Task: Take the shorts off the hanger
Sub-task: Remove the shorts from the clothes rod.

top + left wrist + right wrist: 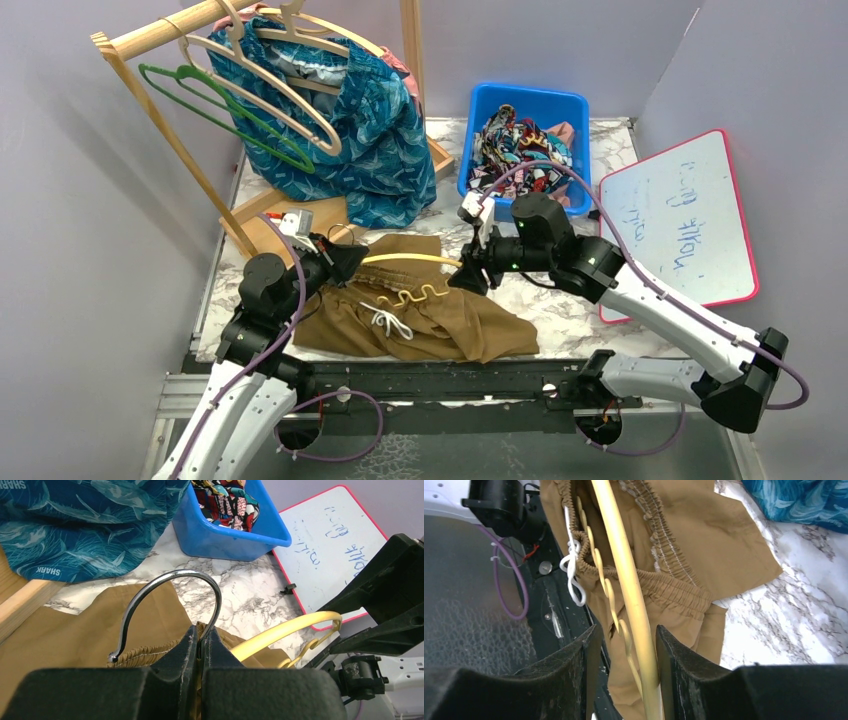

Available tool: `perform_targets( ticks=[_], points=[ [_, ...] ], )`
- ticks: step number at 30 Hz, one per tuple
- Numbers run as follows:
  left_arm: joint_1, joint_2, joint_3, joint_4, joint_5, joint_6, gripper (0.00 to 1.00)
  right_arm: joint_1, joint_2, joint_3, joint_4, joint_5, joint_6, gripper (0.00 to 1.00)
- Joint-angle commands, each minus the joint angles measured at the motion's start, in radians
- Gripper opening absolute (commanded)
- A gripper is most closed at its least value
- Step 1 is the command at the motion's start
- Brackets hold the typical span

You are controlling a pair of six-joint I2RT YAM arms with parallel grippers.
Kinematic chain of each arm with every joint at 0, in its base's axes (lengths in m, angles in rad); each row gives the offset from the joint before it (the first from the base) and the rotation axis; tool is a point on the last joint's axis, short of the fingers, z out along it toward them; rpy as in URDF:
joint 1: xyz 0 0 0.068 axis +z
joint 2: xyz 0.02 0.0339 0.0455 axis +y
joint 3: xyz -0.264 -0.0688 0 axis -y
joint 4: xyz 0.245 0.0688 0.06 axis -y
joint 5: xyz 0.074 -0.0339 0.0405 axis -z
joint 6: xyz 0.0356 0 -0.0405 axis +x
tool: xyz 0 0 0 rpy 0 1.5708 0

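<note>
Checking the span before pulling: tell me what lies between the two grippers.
The yellow hanger bridges left gripper and right gripper, olive-brown shorts beneath it; top external view.

Right gripper (626, 635) is partly open, fingers (574, 680) at five and seven o'clock. The yellow hanger (623, 575) runs right between them, twelve down to six, its bar hugging the five o'clock finger. The olive-brown shorts (704, 545) have their elastic waistband gathered either side of that bar. A white drawstring (572, 572) dangles at ten o'clock. There's marbled bench (774, 625) at three, teal fabric (804, 500) at one and a purple cable (516, 590) at nine.
</note>
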Motion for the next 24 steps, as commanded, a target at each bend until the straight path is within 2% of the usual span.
perform_targets(
  ticks=[1,4,7,9,15,18,19,23,24],
  points=[
    [0.005,-0.013,0.021,0.076,0.057,0.010,0.00,-0.004,-0.026,-0.029,0.062,-0.093,0.017,0.45],
    [0.004,-0.018,0.021,0.071,0.056,0.014,0.00,-0.016,0.004,-0.012,0.058,-0.182,0.052,0.43],
    [0.005,-0.028,0.021,0.059,0.047,0.016,0.00,-0.023,0.034,0.002,0.047,-0.278,0.058,0.32],
    [0.005,-0.035,0.021,0.050,0.043,0.016,0.00,-0.023,0.040,-0.007,0.052,-0.295,0.062,0.29],
    [0.004,-0.054,0.024,0.016,0.005,0.012,0.00,-0.024,-0.003,-0.045,0.092,-0.243,0.068,0.07],
    [0.004,-0.051,0.029,0.001,-0.017,0.011,0.00,-0.024,-0.042,-0.059,0.119,-0.176,0.088,0.02],
    [0.004,-0.048,0.031,-0.003,-0.024,0.009,0.03,-0.024,-0.048,-0.057,0.117,-0.148,0.093,0.01],
    [0.004,-0.028,0.039,-0.014,-0.037,-0.004,0.54,-0.024,-0.066,-0.054,0.090,-0.006,0.119,0.01],
    [0.005,-0.021,0.040,-0.019,-0.037,-0.004,0.63,-0.024,-0.072,-0.063,0.093,0.021,0.126,0.01]
  ],
)
